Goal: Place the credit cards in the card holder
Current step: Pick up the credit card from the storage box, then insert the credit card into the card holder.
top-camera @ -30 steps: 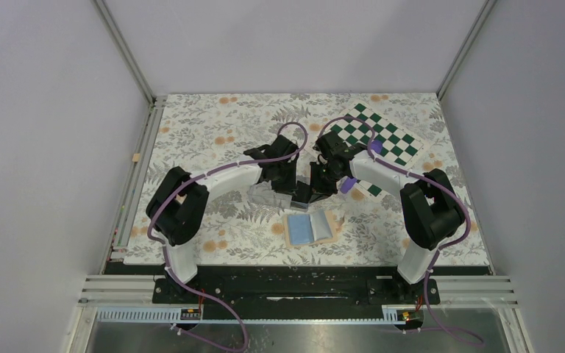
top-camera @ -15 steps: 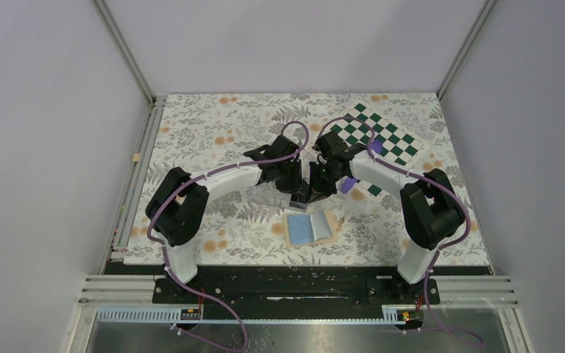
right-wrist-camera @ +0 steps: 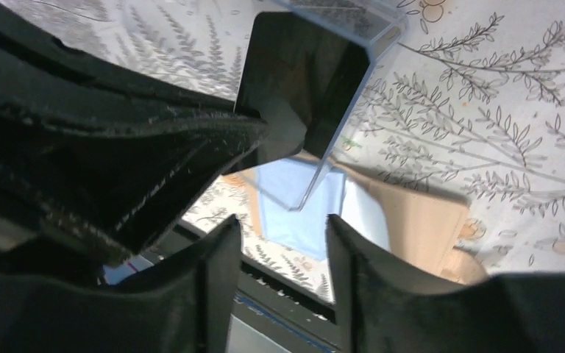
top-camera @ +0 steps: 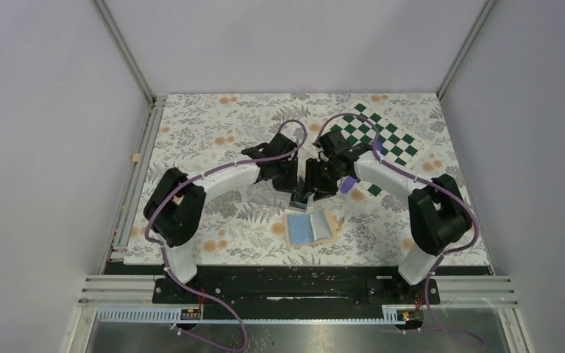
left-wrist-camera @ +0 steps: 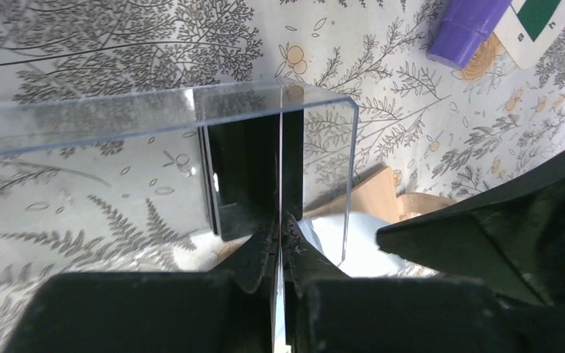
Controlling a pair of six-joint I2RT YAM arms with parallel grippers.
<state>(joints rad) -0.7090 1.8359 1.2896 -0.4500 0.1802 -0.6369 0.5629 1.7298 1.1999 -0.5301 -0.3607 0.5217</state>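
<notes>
The card holder lies open on the mat, blue-grey inside with tan edges. My left gripper is shut on a thin dark card and holds it over a clear plastic box. Dark credit cards stand inside the box. My right gripper is open and empty, right beside the box's open corner, with the cards just ahead of its fingers. The holder shows below in the left wrist view and the right wrist view.
A green-and-white checkerboard lies at the back right. A small purple cylinder sits by its near corner and shows in the left wrist view. The floral mat covers the table. The arms' base rail runs along the near edge.
The two grippers have stayed close to each other above the holder. The left one has barely moved; the right one has risen a little.
</notes>
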